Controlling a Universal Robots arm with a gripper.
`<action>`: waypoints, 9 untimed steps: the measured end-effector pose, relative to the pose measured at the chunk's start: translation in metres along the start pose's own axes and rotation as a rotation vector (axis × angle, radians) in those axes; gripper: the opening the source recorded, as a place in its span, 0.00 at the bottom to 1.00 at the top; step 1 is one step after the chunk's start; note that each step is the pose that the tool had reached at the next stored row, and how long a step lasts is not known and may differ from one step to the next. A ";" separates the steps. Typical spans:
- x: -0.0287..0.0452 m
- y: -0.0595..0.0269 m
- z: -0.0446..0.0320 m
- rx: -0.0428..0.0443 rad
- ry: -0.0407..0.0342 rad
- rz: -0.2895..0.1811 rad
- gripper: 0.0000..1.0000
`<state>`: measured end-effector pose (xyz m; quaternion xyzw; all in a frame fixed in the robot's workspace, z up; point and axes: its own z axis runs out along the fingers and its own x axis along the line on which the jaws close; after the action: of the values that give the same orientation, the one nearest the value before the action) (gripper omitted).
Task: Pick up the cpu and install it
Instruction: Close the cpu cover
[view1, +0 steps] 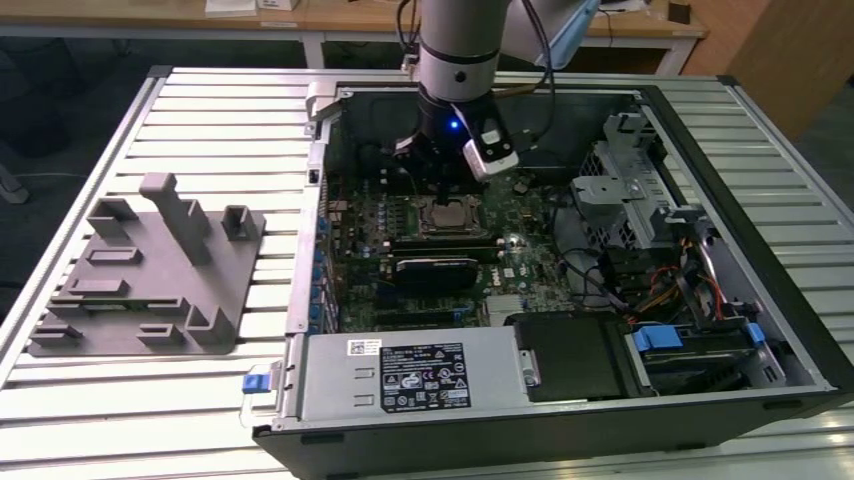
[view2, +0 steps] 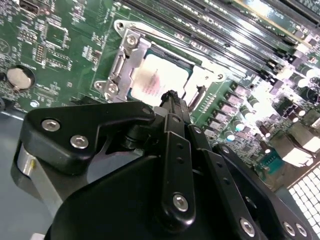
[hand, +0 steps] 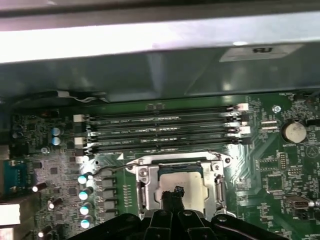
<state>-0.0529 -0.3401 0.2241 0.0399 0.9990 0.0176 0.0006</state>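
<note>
The cpu (view1: 451, 213), a pale silver square, lies flat inside the metal socket frame (view2: 118, 70) on the green motherboard. It is seen in both wrist views, cpu (view2: 152, 75) and cpu (hand: 192, 187). My gripper (view1: 447, 195) hangs straight over it inside the open computer case. Its black fingertips (view2: 171, 96) are pressed together, shut with nothing between them. In the first wrist view the gripper (hand: 175, 192) points at the middle of the chip's top. Whether the tips touch the chip or hover just above it I cannot tell.
Memory slots (hand: 165, 130) run beside the socket, with capacitors (hand: 82, 192) on another side. The case walls (view1: 318, 150), a drive cage (view1: 627, 190) and the power supply (view1: 400, 375) surround the board. A grey plastic fixture (view1: 147, 270) stands on the slatted table at the exterior view's left.
</note>
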 end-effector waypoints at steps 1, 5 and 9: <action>-0.0013 -0.0003 0.0000 0.0001 0.0000 0.000 0.11; -0.0059 -0.0023 -0.0001 0.0001 0.0000 0.000 0.11; -0.0093 -0.0054 -0.0002 0.0001 0.0000 0.001 0.11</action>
<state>-0.0440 -0.3463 0.2241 0.0404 0.9990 0.0175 0.0006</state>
